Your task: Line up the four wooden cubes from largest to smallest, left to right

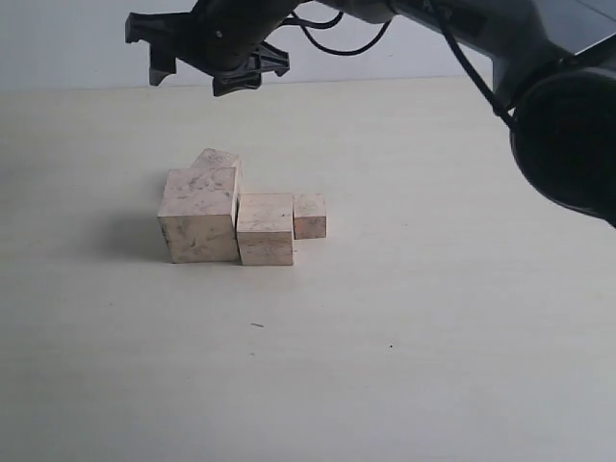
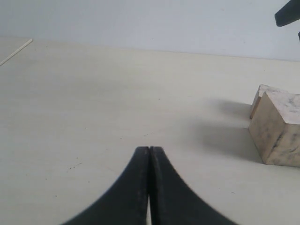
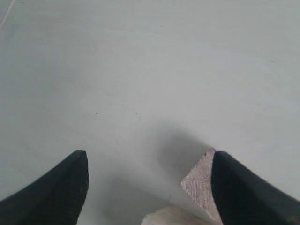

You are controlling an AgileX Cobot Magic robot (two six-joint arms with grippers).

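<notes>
3 cubes (image 1: 266,229) stand in a row, 4th cube (image 1: 217,159) behind the leftmost.

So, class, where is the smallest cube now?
In the exterior view, the smallest cube sits at the right end of the cluster, beside a larger cube.

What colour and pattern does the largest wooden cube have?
Pale beige with faint darker speckles; the largest cube shows it best in the exterior view.
</notes>
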